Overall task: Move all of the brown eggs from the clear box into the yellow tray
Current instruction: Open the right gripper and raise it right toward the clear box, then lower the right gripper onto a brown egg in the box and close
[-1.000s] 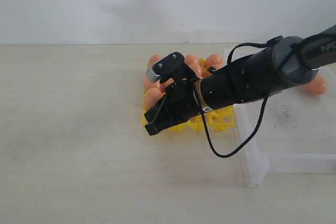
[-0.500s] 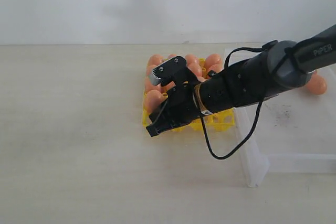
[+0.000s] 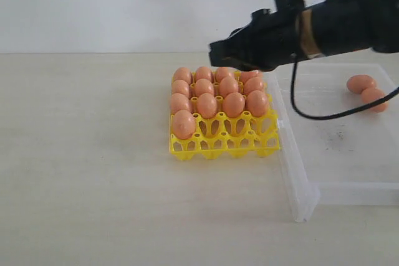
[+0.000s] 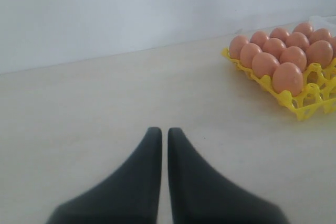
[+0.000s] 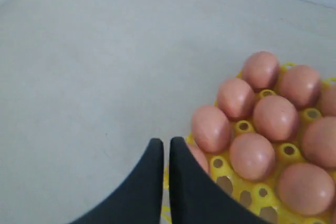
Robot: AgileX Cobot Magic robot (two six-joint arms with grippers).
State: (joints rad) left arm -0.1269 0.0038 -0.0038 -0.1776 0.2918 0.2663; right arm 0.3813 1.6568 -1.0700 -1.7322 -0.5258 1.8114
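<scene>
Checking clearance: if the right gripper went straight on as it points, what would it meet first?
Probably the bare table beside the yellow tray; the right gripper points past the brown eggs. Depth unclear.

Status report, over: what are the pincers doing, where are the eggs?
Right pincer shut, empty, above yellow tray; left pincer shut, aside. Brown eggs mostly trayed, two in clear box. Nothing blocking.

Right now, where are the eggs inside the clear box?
In the exterior view, the two brown eggs lie together at the far right of the clear box, right of the yellow tray.
</scene>
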